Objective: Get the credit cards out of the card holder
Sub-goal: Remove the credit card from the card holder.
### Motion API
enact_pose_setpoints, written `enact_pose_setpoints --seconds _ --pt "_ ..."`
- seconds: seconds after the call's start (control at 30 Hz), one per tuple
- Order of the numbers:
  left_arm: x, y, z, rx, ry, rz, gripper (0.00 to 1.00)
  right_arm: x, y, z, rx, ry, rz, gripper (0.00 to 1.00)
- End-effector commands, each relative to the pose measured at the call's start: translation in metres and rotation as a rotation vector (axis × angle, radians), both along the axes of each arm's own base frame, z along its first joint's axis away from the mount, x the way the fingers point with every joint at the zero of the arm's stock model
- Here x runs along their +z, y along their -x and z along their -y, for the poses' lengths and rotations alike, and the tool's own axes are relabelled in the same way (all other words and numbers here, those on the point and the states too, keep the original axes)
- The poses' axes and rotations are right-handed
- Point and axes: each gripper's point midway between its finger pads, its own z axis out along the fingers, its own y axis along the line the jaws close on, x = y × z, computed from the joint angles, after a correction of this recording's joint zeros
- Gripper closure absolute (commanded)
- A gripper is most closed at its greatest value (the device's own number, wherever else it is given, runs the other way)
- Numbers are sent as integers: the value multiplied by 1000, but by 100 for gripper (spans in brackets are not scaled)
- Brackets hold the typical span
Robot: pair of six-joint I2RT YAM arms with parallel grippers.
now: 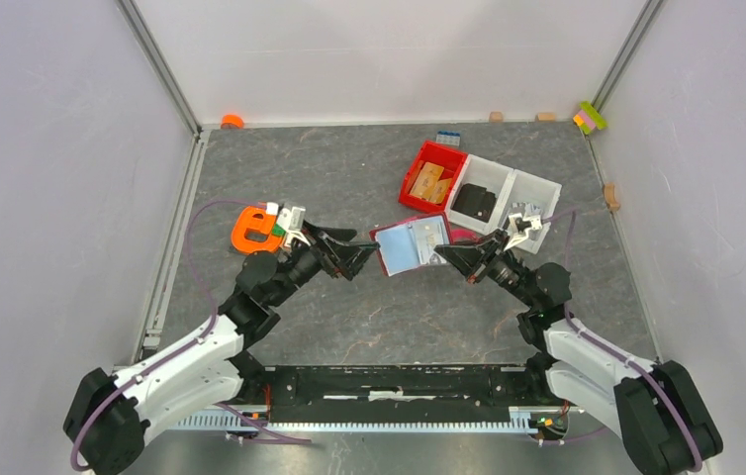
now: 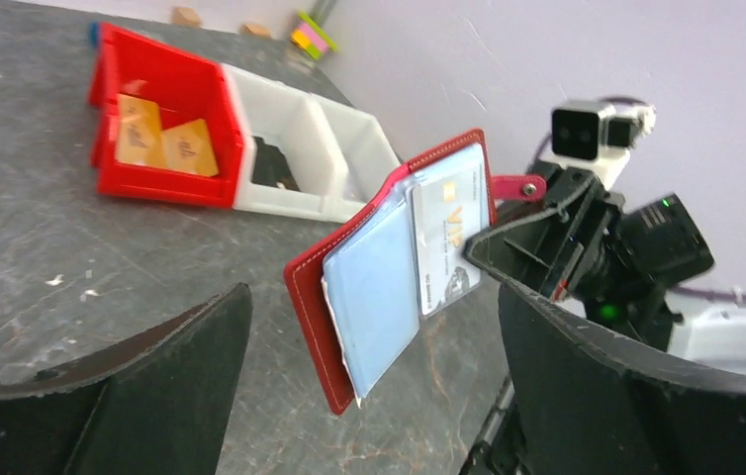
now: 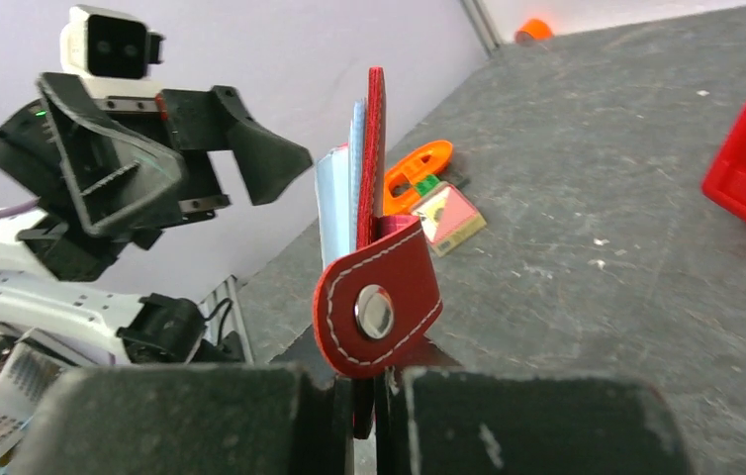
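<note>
The dark red card holder is held open above the middle of the bench, with a grey card in its light blue inner sleeve. The right hand is clenched on its edge by the snap strap. The left hand hovers just beside it, fingers spread wide.

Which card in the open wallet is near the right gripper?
The grey card, beside the right gripper pinching the wallet; only the light blue inner sleeve shows on the far half.
</note>
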Motion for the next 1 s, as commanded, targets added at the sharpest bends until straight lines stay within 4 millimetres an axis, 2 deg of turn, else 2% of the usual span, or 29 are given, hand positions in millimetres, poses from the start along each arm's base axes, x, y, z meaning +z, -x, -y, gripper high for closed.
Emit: enact_pose_setpoints --seconds 0.0,0.1,0.17,0.33,0.4,0.53,0.67,0.8,0.97 --pt "-5 -20 -30 208 37 -35 0 4 -27 14 -157 66 -10 100" --pt "-5 -21 -42 263 84 -42 0 4 -34 25 -236 75 -21 100" --pt "-3 -16 -41 240 114 -14 0 3 -37 31 -279 71 -34 100" --pt "16 9 -5 -10 104 91 2 -2 -39 36 -312 69 -67 100" --pt "13 15 13 -111 61 90 4 -4 -37 32 -284 77 -64 100" --pt "9 23 41 -262 25 55 13 -6 -34 22 -223 52 -92 100" --pt "3 38 68 -399 -10 41 26 1 -29 20 -195 5 -66 100" --pt "-8 42 84 -457 -49 13 38 7 -24 24 -210 -28 -36 100" --pt "-18 38 90 -461 -78 -20 48 20 -10 18 -142 -80 3 100"
